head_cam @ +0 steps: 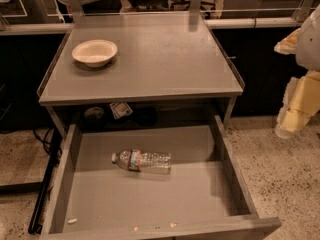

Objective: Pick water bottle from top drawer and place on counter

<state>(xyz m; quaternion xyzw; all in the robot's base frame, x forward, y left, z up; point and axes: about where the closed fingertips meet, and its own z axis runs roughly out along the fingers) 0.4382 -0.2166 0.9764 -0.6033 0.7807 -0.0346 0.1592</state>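
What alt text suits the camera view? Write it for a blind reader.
A bottle lies on its side in the open drawer, cap pointing left. A bowl sits on the counter above, near its left side. The gripper hangs at the right edge, beside the counter, apart from the bottle.

Cream bowl upright on worktop, left rear part; dark round object and small tilted card side by side in shadowed recess under worktop; pale crumbs scattered near front of top drawer floor; speckled floor on both sides; black cord or bar on floor at left, running front to back; tool at right edge, off worktop, over floor.
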